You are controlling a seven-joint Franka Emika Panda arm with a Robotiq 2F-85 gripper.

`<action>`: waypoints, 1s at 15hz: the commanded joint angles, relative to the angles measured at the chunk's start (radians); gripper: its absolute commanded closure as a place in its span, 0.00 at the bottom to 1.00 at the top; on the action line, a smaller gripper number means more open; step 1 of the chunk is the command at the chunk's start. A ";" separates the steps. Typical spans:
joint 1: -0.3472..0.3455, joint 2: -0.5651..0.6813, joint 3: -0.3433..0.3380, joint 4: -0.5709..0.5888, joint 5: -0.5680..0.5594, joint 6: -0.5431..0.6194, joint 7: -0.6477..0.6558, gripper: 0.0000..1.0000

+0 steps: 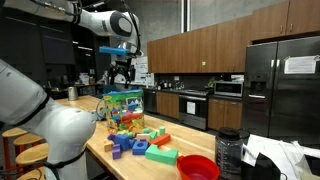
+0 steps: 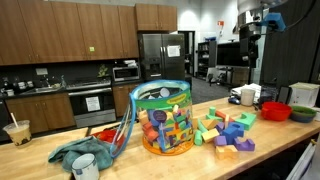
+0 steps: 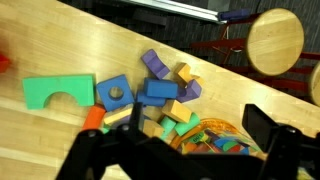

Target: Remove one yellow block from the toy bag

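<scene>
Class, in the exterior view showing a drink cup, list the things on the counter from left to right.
Drink cup, teal cloth, white mug, toy bag, loose blocks, red bowl.

Glossy white rounded arm (image 1: 95, 20), black joint rings, blue wrist band (image 1: 116, 47), black tool (image 1: 122, 78)

One toy bag (image 2: 150, 99), one red bowl (image 1: 197, 170)
</scene>
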 commanded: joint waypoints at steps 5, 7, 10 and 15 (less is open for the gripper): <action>0.000 0.043 -0.004 0.088 -0.007 -0.056 -0.075 0.00; 0.004 0.058 -0.005 0.140 -0.008 -0.076 -0.108 0.00; 0.012 0.070 -0.001 0.192 -0.009 -0.066 -0.154 0.00; 0.081 0.152 0.026 0.249 0.060 0.011 -0.236 0.00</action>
